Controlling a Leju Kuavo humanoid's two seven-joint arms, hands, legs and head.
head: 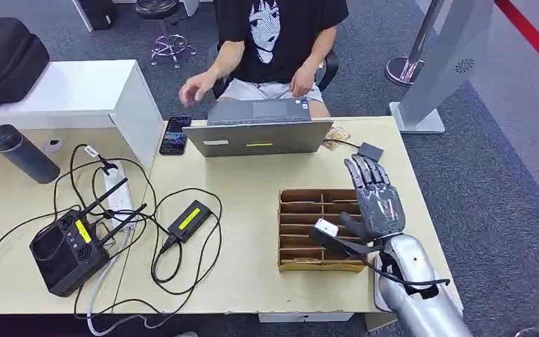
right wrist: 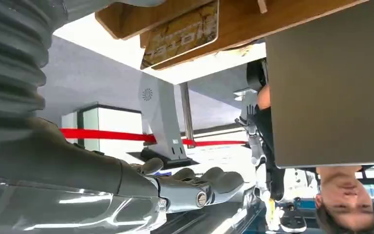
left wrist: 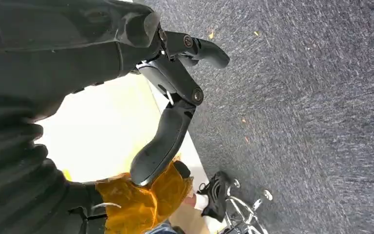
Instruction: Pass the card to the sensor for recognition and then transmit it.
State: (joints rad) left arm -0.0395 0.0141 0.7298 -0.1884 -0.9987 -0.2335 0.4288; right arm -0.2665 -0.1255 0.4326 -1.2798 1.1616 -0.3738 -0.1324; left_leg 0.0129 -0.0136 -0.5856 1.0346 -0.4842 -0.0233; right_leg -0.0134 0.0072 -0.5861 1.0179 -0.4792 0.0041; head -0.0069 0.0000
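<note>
A gold-patterned card (head: 336, 134) lies on the table's far side, at the right corner of the open laptop (head: 260, 135); the right wrist view shows this card (right wrist: 180, 34) beside the laptop's grey lid (right wrist: 331, 83). A small black box (head: 370, 151) with a cable sits just right of the card. My right hand (head: 374, 199) hovers over the right end of a wooden slotted organizer (head: 302, 228), fingers spread and pointing toward the laptop, holding nothing; its fingers (right wrist: 209, 183) also appear in the right wrist view. My left hand (left wrist: 175, 102) hangs over grey carpet, fingers apart and holding nothing.
A person in a black T-shirt (head: 281, 35) sits behind the laptop, one hand (head: 196, 88) raised near a phone (head: 175, 133). A remote controller (head: 67, 249), power strip (head: 116, 193), black adapter (head: 189, 219), tangled cables and a dark bottle (head: 21, 153) occupy the left. A white stand (head: 442, 63) rises at right.
</note>
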